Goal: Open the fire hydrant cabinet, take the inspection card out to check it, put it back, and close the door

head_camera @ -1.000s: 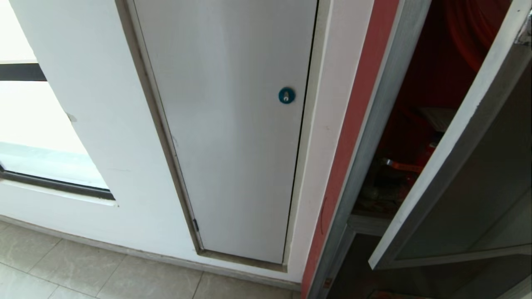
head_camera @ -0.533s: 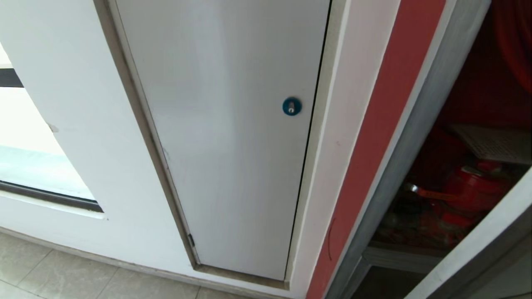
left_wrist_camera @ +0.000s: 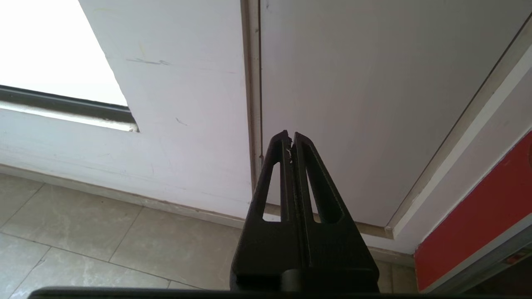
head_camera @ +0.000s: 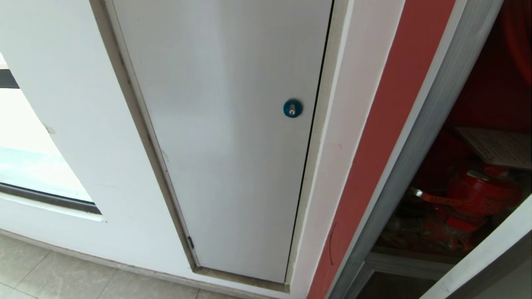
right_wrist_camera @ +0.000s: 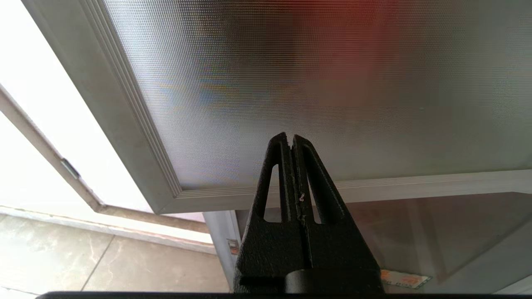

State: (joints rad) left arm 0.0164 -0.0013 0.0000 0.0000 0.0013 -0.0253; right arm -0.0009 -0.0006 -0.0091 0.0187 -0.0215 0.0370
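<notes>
Inside the fire hydrant cabinet (head_camera: 419,137), the inspection card (head_camera: 496,145) lies flat above the red valve (head_camera: 478,197), out of both wrist views. Right gripper (right_wrist_camera: 291,139), fingers pressed together and empty, faces the door (right_wrist_camera: 316,83) glass. Left gripper (left_wrist_camera: 290,137), also closed and empty, points at the white panel (left_wrist_camera: 365,91).

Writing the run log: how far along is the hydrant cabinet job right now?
Done: the door stands open, showing the fire hydrant cabinet interior. The inspection card lies inside above the red valve; whether it has been checked cannot be told. In hand: nothing; left gripper faces the white panel, right gripper faces the door glass, both shut and empty. Left: at least closing the door.
</notes>
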